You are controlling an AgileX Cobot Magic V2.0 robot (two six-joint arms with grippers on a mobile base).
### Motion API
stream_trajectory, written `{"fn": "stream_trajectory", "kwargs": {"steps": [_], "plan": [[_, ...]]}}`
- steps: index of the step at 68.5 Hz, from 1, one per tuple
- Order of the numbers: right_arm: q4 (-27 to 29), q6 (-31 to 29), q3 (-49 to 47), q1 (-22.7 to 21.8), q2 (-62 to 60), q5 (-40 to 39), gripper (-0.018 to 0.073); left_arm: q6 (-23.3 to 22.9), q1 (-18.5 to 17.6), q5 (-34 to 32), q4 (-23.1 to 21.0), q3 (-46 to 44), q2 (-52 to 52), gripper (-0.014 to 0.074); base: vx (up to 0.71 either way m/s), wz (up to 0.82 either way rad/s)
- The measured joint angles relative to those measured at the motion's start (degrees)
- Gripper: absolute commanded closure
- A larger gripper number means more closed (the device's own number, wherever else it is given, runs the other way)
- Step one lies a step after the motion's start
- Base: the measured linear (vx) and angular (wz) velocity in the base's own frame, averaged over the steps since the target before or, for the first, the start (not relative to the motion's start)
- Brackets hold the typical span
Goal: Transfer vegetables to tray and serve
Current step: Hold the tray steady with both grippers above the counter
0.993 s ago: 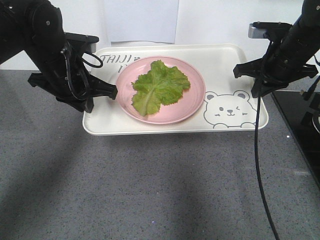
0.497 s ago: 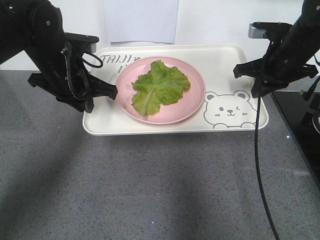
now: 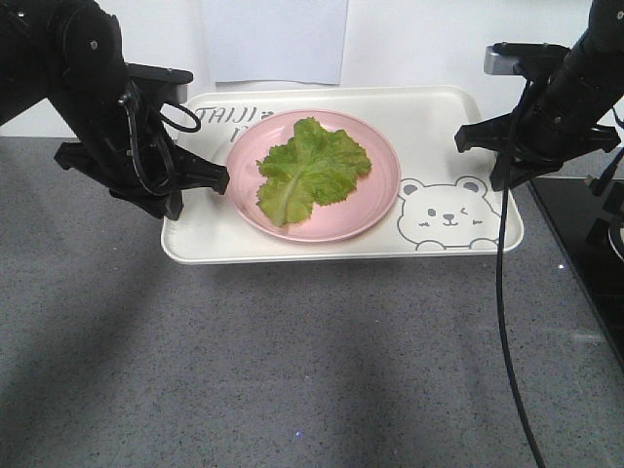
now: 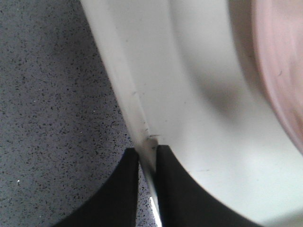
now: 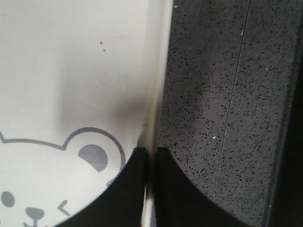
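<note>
Vegetables [image 3: 312, 168]: one cluster of crinkly green lettuce leaves, lying in middle of pink plate [image 3: 382, 200]. 
Pink plate: one, round, resting on tray [image 3: 205, 234], towards its left half. 
Tray: one, cream-white, rectangular, rounded corners, raised rim; grey bear face printed at near right corner, partial "TAIJI" lettering at far left; held up by both grippers, well above speckled grey bench [image 3: 292, 361]. 
Left gripper [image 4: 147, 163]: one, black, at tray's left edge; arm bent down from upper left; jaws narrow, pinched on tray rim, one finger outside over bench, other inside on tray floor. 
Right gripper [image 5: 150, 158]: one, black, at tray's right edge, just beyond bear's ear; arm reaching in from upper right; jaws narrow, clamped on rim likewise. 
Cable [image 3: 503, 292]: one, black, hanging from right arm across bench. 
Dark glossy panel [image 3: 585, 234]: one, at right of bench.
</note>
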Motion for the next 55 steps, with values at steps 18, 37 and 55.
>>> {"fn": "stream_trajectory", "kwargs": {"steps": [18,37,55], "plan": [[0.0,0.0,0.0,0.0,0.0,0.0,0.0565,0.0,0.0,0.0,0.0,0.0,0.0,0.0602,0.0,0.0],[0.0,0.0,0.0,0.0,0.0,0.0,0.0565,0.0,0.0,0.0,0.0,0.0,0.0,0.0602,0.0,0.0],[0.0,0.0,0.0,0.0,0.0,0.0,0.0565,0.0,0.0,0.0,0.0,0.0,0.0,0.0602,0.0,0.0]]}}
